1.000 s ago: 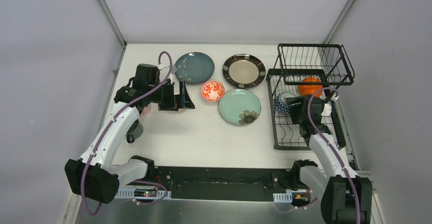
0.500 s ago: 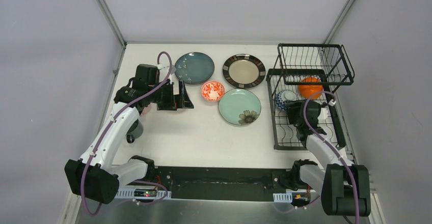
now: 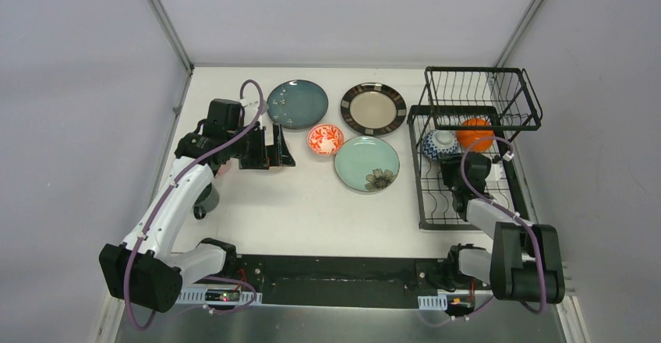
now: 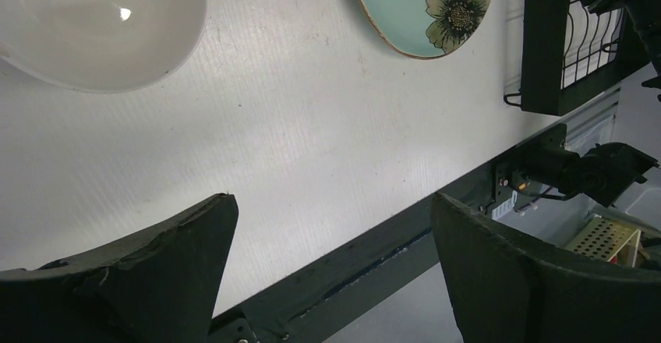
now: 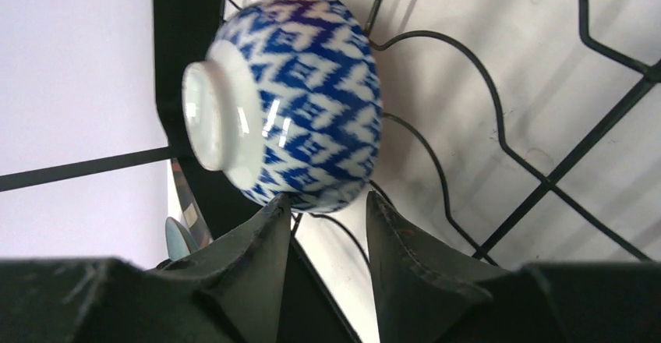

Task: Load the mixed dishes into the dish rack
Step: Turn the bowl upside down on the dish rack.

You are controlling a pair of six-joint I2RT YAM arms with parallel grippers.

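Nearest on the right, the right gripper [image 5: 327, 201] reaches into the lower tray of the dish rack [image 3: 418, 191]. Its wrist camera shows what the overhead view cannot: the two fingers stand a narrow gap apart, and the rim of a blue-and-white bowl [image 5: 300, 101] lies right at their tips. Whether they pinch that rim or only touch it, I cannot tell. The bowl rests on the wavy wires of the tray with its foot turned away from them. From overhead it sits beside an orange bowl [image 3: 474, 133] in the far part of the tray, under the raised basket [image 3: 477, 69]. On the left, the left gripper [image 4: 331, 201] hangs over the white worktop [image 3: 312, 210] with its fingers spread wide and nothing between them. Only this wrist camera shows a white bowl [image 4: 93, 23] just ahead of them. It also catches the flowered edge of the mint plate [image 3: 366, 163] and a corner of the rack. Beyond the mint plate a small red bowl [image 3: 325, 139] sits just beside it. Farthest back, the dark teal plate [image 3: 297, 103] and the dark-rimmed beige plate [image 3: 373, 109] lie flat side by side.
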